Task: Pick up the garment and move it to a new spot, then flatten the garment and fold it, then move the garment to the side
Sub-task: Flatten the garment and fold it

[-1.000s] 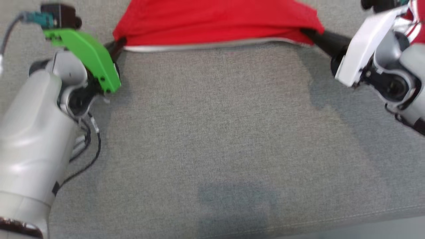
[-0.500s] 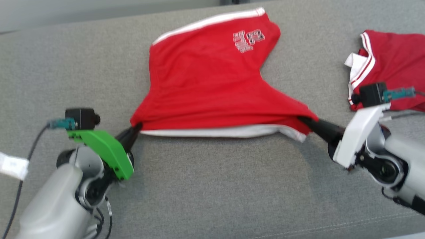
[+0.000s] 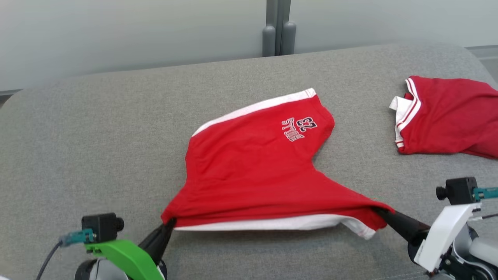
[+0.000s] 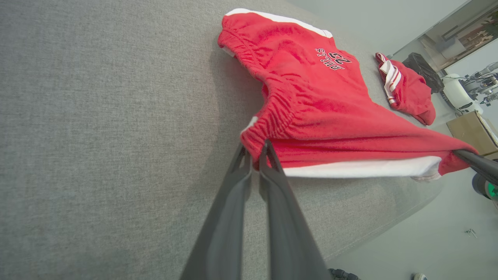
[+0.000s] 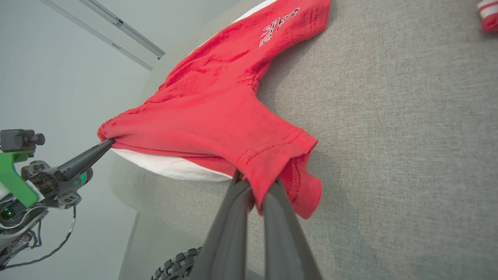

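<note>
Red garment (image 3: 253, 175) in left pincer (image 3: 169, 224), right pincer (image 3: 383, 213), second garment (image 3: 447, 116) apart

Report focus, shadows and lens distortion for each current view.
Head view: sharp, evenly lit, the print on the red shorts legible, a soft shadow beneath their lifted hem. Left wrist view: wide-angle stretch, the left tool looming large at the bottom, fabric ribbing crisp. Right wrist view: the right tool similarly oversized, the pale wall at left washed out.

Shorts (image 3: 253, 171) on cushion (image 3: 97, 128), centre; second garment (image 3: 447, 116) right and behind, well apart.
</note>
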